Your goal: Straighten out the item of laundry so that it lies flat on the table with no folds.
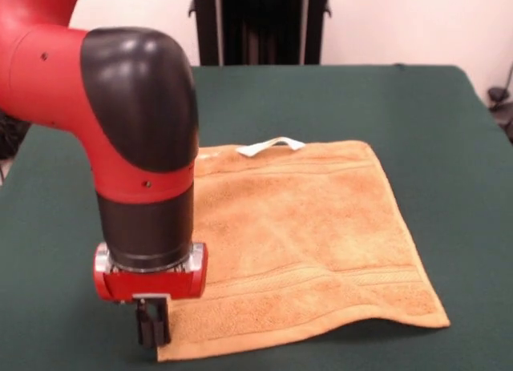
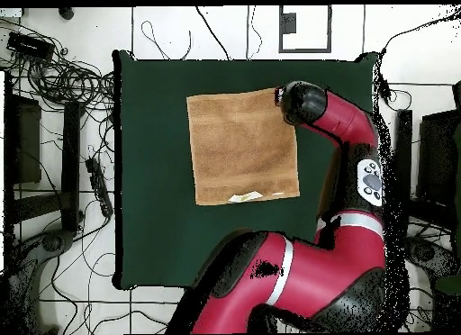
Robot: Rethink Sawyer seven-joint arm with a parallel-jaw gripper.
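The orange-tan towel (image 1: 304, 243) lies spread on the dark green table (image 1: 337, 98), nearly flat. Its near edge rises in a slight wave towards the right corner. Its white tag loop (image 1: 271, 146) lies at the far edge. My gripper (image 1: 152, 329) points straight down at the towel's near left corner, with its dark fingers (image 1: 144, 327) pressed together on that corner at table level. In the overhead view the towel (image 2: 241, 147) lies on the table (image 2: 153, 223) with the tag (image 2: 245, 197) at its lower edge. The arm's wrist (image 2: 302, 102) hides the gripper and the towel's upper right corner.
The arm's red and black elbow (image 1: 136, 106) stands over the table's left part in the front view. Bare green cloth surrounds the towel on all sides. Cables and stands (image 2: 63, 79) lie on the floor beside the table.
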